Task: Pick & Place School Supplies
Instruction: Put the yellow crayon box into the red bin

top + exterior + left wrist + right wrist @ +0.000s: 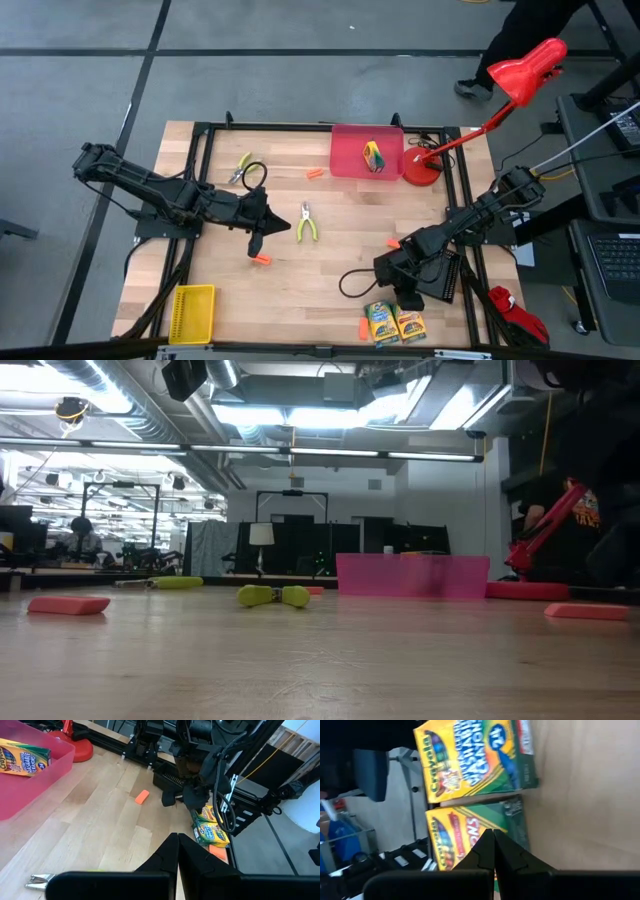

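Observation:
Two green-and-yellow crayon boxes (380,322) (410,325) lie flat side by side near the table's near right edge. A third crayon box (373,155) lies in the red bin (345,160). One pair of pliers (307,222) lies mid-table and another pair of pliers (242,168) lies far left. Orange sticks (262,260) (315,173) (393,243) are scattered about. My left gripper (255,240) is shut, just far of one stick. My right gripper (493,837) is shut, pointing at the crayon box (465,827) below it. My right gripper's shut fingertips point down at the yellow face of one crayon box (470,832), which lies flat on the table beside the other box (475,755). I cannot tell whether the tips touch it.
A red desk lamp (425,168) stands at the far right, beside the bin. A yellow bin (192,312) sits at the near left corner. Another orange stick (365,328) lies next to the crayon boxes. Black frame rails run along the table's edges, and a black cable loops near the right arm.

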{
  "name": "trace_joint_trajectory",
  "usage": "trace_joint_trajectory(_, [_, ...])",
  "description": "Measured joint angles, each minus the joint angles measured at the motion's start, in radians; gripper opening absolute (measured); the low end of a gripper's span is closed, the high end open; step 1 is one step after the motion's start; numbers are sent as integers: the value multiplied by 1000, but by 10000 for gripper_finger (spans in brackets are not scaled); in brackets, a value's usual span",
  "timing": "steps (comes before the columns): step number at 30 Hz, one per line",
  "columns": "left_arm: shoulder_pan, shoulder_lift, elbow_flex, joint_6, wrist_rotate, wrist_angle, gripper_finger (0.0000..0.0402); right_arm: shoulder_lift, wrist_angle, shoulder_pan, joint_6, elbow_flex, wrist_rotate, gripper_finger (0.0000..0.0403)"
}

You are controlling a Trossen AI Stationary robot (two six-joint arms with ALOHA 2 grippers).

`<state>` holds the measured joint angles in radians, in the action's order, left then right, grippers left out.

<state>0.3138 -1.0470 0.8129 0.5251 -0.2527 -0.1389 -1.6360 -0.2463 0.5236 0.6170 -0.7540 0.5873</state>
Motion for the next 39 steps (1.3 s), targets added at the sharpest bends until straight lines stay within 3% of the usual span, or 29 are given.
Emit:
trace_joint_trajectory(26, [0,0,0,3,1,0,3,-47,-5,-3,-15,-5,-41,0])
trace_joint_trajectory(34, [0,0,0,0,2,0,3,-47,-9,-8,-22,-5,-81,0])
trace_joint_trajectory(39, [0,0,0,0,3,0,3,-55,-38,-32,-26,2,-167,0])
